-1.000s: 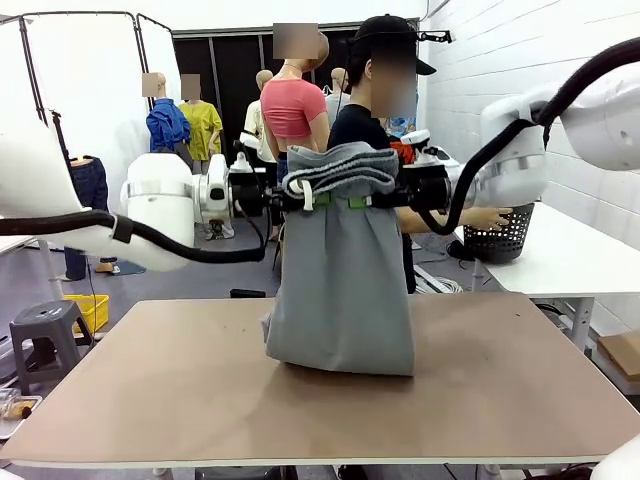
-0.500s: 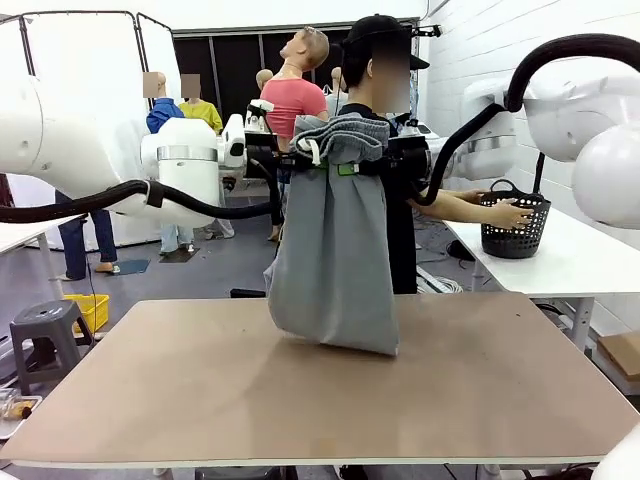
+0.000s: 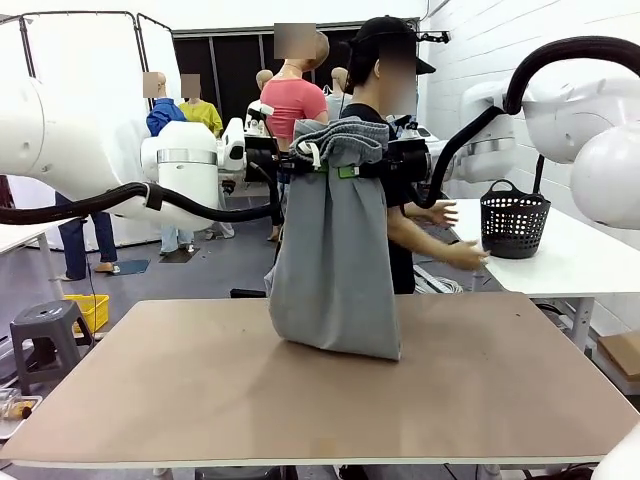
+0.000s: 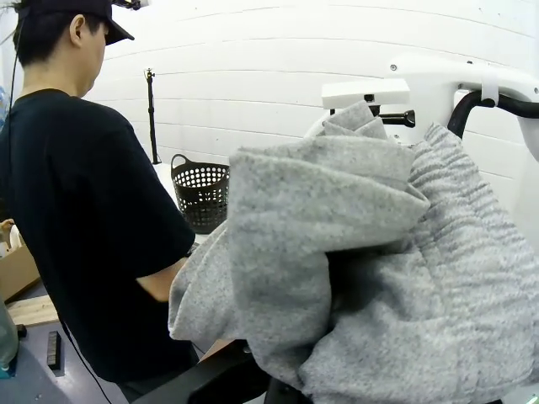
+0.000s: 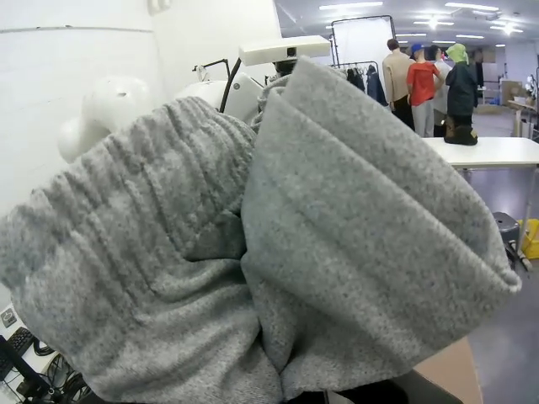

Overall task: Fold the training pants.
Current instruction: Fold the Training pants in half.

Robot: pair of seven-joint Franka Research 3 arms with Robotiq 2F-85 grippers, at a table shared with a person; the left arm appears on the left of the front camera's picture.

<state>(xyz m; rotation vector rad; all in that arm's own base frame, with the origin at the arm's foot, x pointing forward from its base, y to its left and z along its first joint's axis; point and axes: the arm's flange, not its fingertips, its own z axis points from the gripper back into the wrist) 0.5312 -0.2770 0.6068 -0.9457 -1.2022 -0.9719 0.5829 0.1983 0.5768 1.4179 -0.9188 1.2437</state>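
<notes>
Both hands are clamped on the training pants [image 3: 335,250], left hand [image 3: 298,172] and right hand [image 3: 372,170] pinching the waistband up high so the legs hang straight, hem clear of the worktop [image 3: 500,400], probably ready for folding.

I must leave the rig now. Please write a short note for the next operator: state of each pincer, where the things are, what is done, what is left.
Left pincer: shut on the training pants at the waistband.
Right pincer: shut on the same waistband, other side.
Pants: hang lifted between both arms, bottom end hanging clear of the table.
Person's hands: near the black basket on the side table, away from the pants.
Done: pants gripped and raised.
Left: lay them down and fold.
</notes>
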